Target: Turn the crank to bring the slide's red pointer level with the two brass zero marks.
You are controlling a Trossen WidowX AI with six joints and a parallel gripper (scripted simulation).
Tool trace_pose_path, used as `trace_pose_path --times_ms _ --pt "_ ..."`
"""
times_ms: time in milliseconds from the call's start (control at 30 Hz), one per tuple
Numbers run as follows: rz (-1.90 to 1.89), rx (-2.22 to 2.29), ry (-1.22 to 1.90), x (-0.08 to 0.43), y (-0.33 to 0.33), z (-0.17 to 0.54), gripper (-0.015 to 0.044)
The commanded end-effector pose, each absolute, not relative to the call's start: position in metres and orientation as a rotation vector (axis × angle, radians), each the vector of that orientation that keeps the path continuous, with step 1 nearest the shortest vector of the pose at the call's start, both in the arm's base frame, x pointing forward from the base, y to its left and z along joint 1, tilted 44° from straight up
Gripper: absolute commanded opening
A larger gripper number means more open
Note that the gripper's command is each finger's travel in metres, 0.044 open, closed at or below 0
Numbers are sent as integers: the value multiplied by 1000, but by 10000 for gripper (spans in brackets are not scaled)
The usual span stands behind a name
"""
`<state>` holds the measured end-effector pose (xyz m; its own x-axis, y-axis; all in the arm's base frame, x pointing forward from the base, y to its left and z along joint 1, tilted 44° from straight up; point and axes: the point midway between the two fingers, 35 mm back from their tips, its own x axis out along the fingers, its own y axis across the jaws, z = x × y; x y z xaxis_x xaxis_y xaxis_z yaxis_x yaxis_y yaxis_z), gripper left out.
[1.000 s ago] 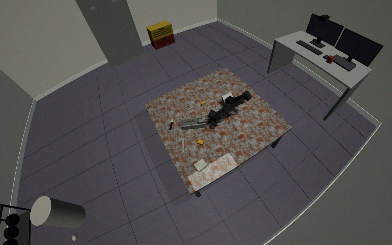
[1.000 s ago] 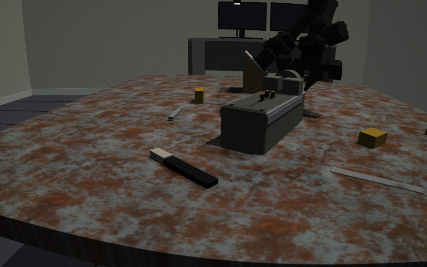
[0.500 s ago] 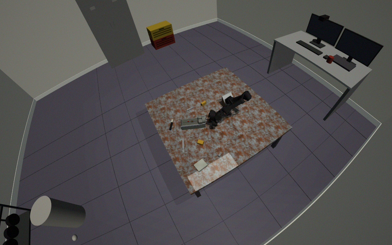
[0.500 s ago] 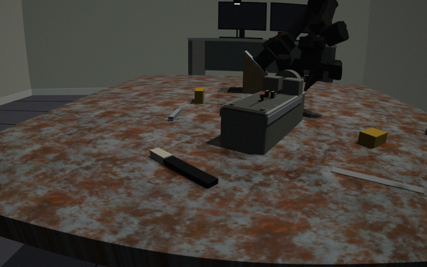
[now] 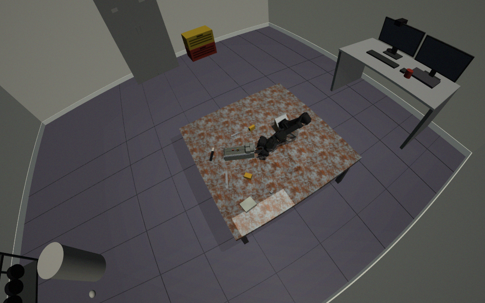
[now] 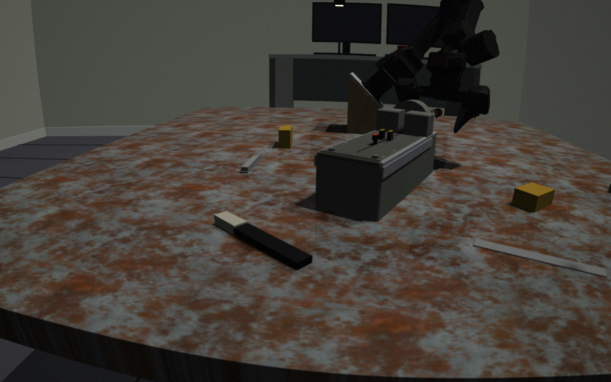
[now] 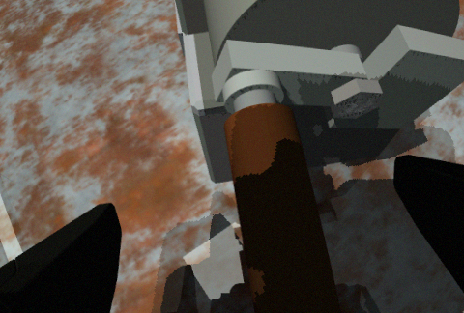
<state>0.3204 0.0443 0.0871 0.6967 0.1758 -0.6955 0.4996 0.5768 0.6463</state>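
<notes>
Claw (image 5: 262,152) (image 7: 259,196) of black angular fingers is being held wide apart around the brown cylindrical crank handle (image 6: 436,113) (image 7: 280,197), which is being pointed toward six o'clock in the wrist view.

- Stands on the table (image 5: 297,173) (image 6: 193,304) (image 7: 121,125) as a long, boxy grey machine (image 5: 238,155) (image 6: 348,182) (image 7: 205,144), upright.
- Carries a red pointer (image 5: 233,150) (image 6: 375,136) on top, small and dark-stemmed, off level with the marks, on the side away from the crank.
- Shows two brass zero marks (image 5: 237,150) (image 6: 386,133), dark-bodied with yellowish tops, nearer the crank end.
- Has a pale grey, angular crank (image 7: 295,59) before a round disc.
- Ends in an orange-brown cylindrical handle (image 6: 436,113) (image 7: 266,158), partly shadowed, ungripped between the spread fingers of the hand (image 5: 258,152) (image 6: 436,111) (image 7: 259,196).
</notes>
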Motion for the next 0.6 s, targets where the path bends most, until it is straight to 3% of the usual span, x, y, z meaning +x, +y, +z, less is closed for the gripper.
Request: trace_pose_path --times_ms 0,567 --pt "-216 961 806 320 42 89 440" --pt "-222 959 810 314 -7 139 440"
